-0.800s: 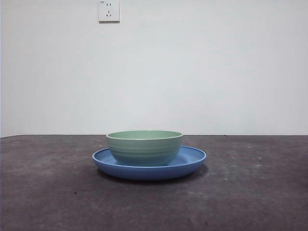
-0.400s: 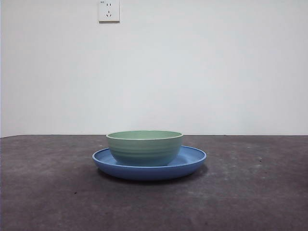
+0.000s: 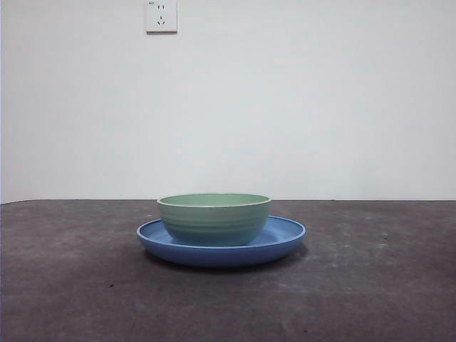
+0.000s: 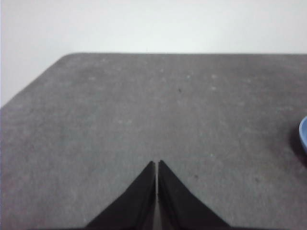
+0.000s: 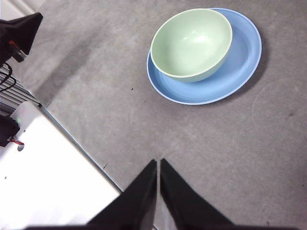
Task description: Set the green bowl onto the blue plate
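The green bowl [image 3: 214,218] stands upright inside the blue plate [image 3: 285,235] in the middle of the table, set toward one side of the plate. The right wrist view shows both from above, the bowl [image 5: 192,43] empty and resting on the plate [image 5: 240,67]. My right gripper [image 5: 158,163] is shut and empty, held high and well away from them. My left gripper [image 4: 157,164] is shut and empty above bare table; only a sliver of the plate [image 4: 303,134] shows at that view's edge. Neither gripper shows in the front view.
The dark grey table [image 3: 71,285] runs to a white wall with a power socket [image 3: 161,16]. In the right wrist view a white base plate [image 5: 43,182] and black hardware with cables [image 5: 14,38] lie along the table's edge.
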